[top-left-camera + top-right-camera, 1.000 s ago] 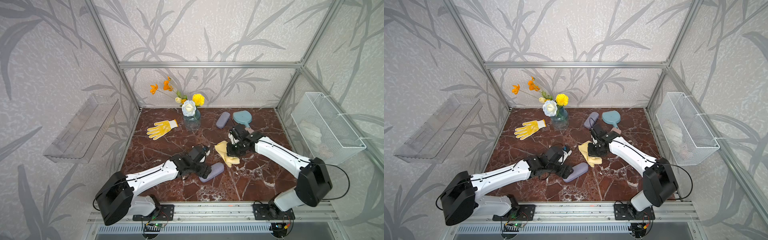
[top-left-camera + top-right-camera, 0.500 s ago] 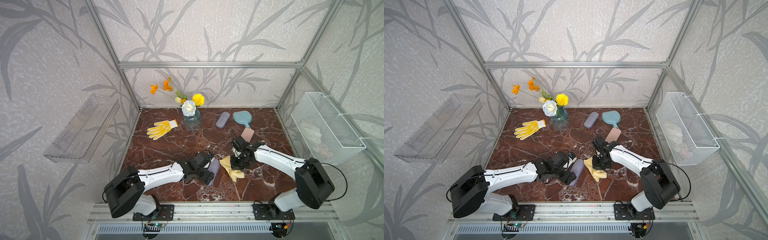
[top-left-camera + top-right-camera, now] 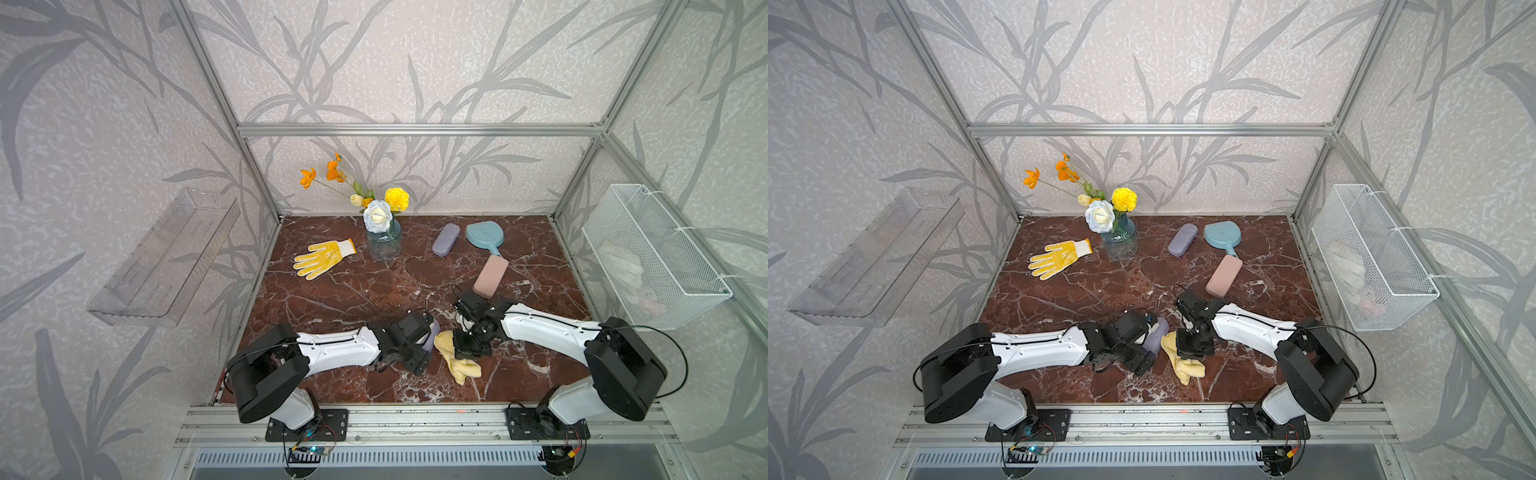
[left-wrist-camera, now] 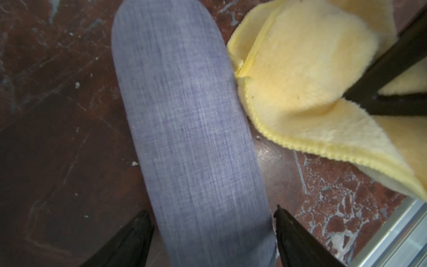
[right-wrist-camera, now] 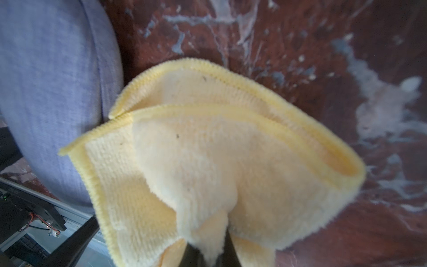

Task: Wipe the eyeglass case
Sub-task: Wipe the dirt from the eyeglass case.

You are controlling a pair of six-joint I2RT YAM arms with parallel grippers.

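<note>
Jaws: right gripper (image 5: pixel 208 255) tight on one yellow cloth (image 5: pixel 208 150), left gripper (image 4: pixel 212 215) astride one of three eyeglass cases (image 4: pixel 184 115) (grip unclear)

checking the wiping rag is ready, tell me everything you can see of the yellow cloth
The yellow cloth is pale yellow and fleecy like microfibre, with a ribbed stitched hem. It is folded into several loose layers that fan out from where the right gripper is shut on it. Its loose end lies on the marble tabletop near the front edge. One folded edge sits right beside the blue-grey eyeglass case, touching it or nearly so. A few tiny dark specks show on the pile, and no tears are visible.
</note>
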